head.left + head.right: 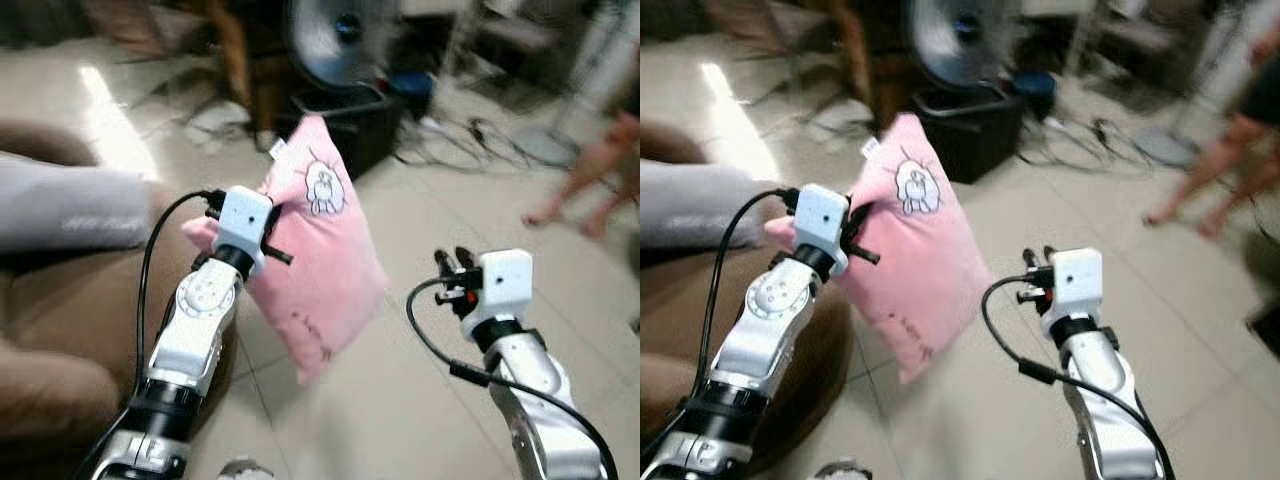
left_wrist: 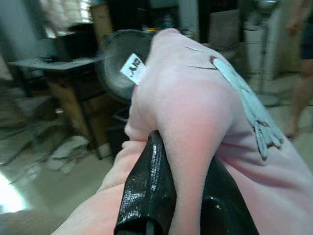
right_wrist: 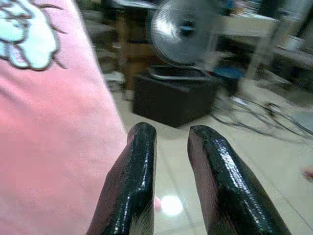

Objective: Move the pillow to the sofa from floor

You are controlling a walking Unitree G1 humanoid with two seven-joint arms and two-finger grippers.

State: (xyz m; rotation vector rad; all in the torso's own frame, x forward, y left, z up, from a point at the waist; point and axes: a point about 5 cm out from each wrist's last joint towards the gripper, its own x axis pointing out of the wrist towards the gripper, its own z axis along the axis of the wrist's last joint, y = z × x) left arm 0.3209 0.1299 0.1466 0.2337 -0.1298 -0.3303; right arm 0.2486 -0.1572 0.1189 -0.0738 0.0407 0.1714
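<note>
A pink pillow (image 1: pixel 320 260) with a white cartoon figure and a small tag hangs in the air over the tiled floor, beside the brown sofa (image 1: pixel 60 340). My left gripper (image 1: pixel 272 232) is shut on the pillow's upper left edge. In the left wrist view, pink fabric bulges between the black fingers (image 2: pixel 146 196). My right gripper (image 1: pixel 453 262) hovers to the right of the pillow and apart from it. Its fingers (image 3: pixel 132 181) stand open with a narrow gap and nothing between them.
A grey cushion (image 1: pixel 70 210) lies on the sofa at the left. Ahead stand a fan (image 1: pixel 335 35) and a black box (image 1: pixel 350 120), with cables (image 1: pixel 480 140) on the floor. A person's bare legs (image 1: pixel 590 170) are at the far right.
</note>
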